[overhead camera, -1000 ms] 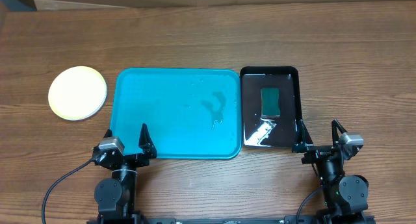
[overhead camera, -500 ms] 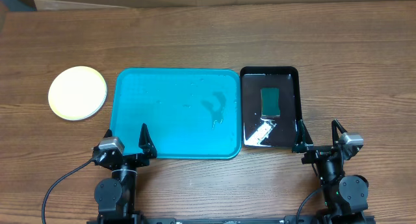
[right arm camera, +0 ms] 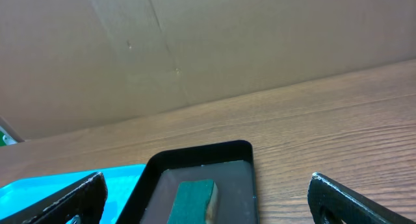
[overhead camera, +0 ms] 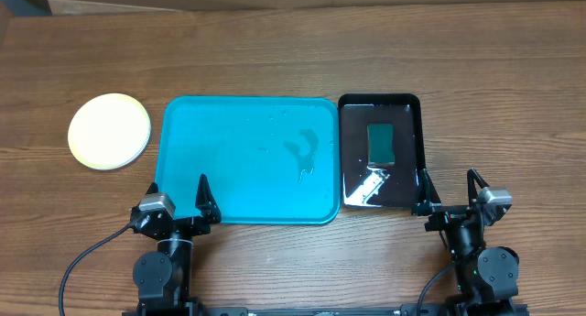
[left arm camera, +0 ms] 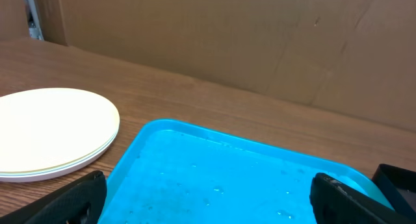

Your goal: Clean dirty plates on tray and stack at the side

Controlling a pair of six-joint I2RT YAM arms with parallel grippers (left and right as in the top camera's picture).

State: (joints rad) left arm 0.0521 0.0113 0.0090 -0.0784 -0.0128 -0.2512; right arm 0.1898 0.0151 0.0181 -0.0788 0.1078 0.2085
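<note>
The plates [overhead camera: 109, 131] lie stacked on the table left of the tray, a pale yellow one on top; in the left wrist view the stack [left arm camera: 45, 132] shows layered rims. The teal tray [overhead camera: 197, 119] sits mid-table with nothing on it but water drops and a wet smear [overhead camera: 302, 154]. My left gripper [overhead camera: 179, 195] rests open at the tray's near left corner, its fingers [left arm camera: 71, 198] wide apart over the tray [left arm camera: 214, 178]. My right gripper [overhead camera: 449, 190] stands open just off the black tray's near right corner, holding nothing.
A black tray [overhead camera: 412, 110] holding water and a green sponge [overhead camera: 381, 143] lies right of the teal tray; the sponge [right arm camera: 192, 201] also shows in the right wrist view. Cardboard walls stand at the table's far edge.
</note>
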